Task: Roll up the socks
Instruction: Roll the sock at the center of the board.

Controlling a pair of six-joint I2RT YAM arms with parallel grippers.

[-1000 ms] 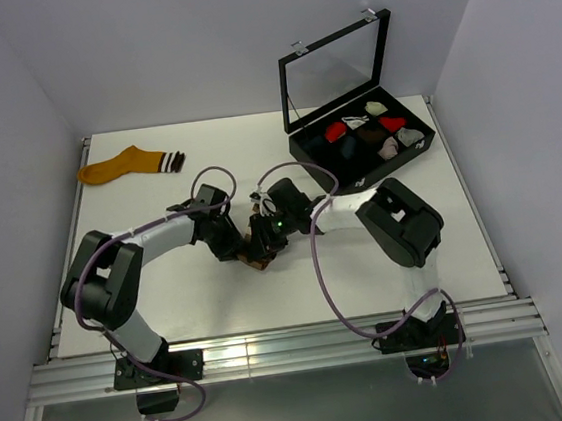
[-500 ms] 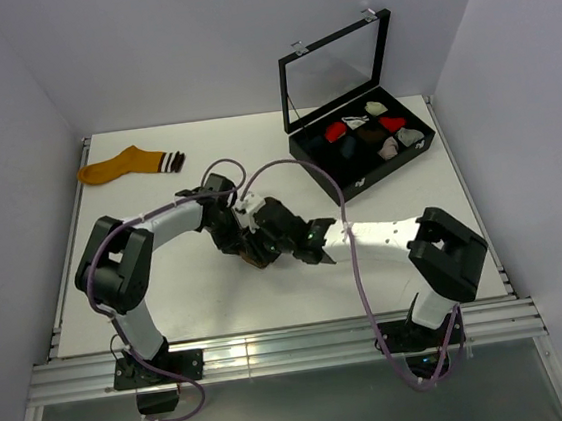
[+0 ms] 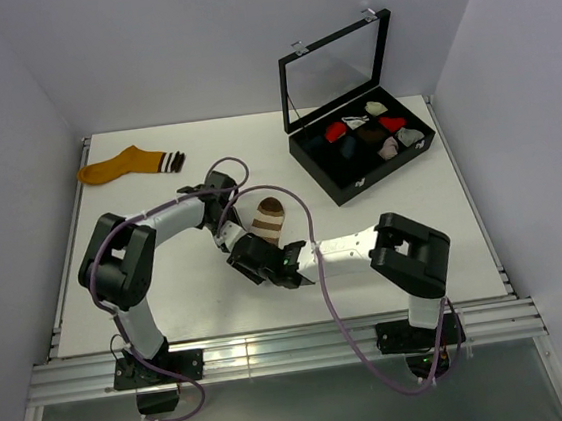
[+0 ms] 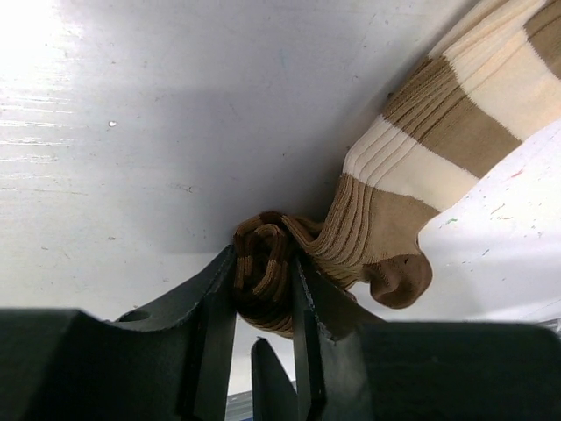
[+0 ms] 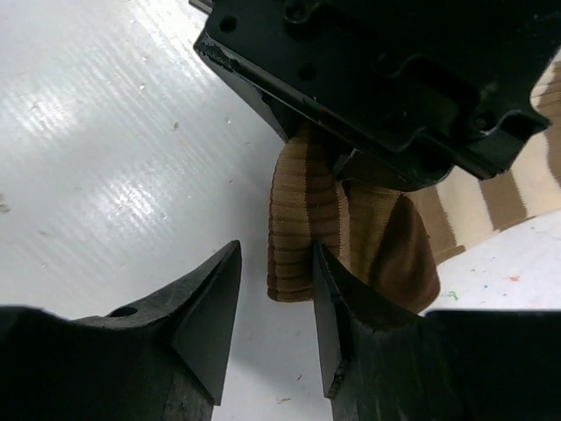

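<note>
The brown sock with cream stripes (image 3: 268, 218) is at the table's middle, its striped toe end lying flat. My left gripper (image 4: 263, 303) is shut on the sock's rolled brown end (image 4: 263, 272), and the striped part (image 4: 438, 132) trails away to the upper right. My right gripper (image 5: 273, 320) stands open just below it. The folded brown end (image 5: 302, 237) hangs at its tips against one finger (image 5: 337, 307), with a gap to the other finger (image 5: 206, 316). The mustard-orange sock (image 3: 127, 165) with a dark striped cuff lies flat at the far left.
An open black case (image 3: 330, 180) with small sock bundles in its compartments stands at the back right, lid raised. Both arms meet at the table's middle (image 3: 250, 254), cables looping over them. White walls enclose the left, back and right sides.
The right arm has swung from the far side of the sock round to its near side and its jaws have opened. The sock's striped toe end now shows, lying flat.
</note>
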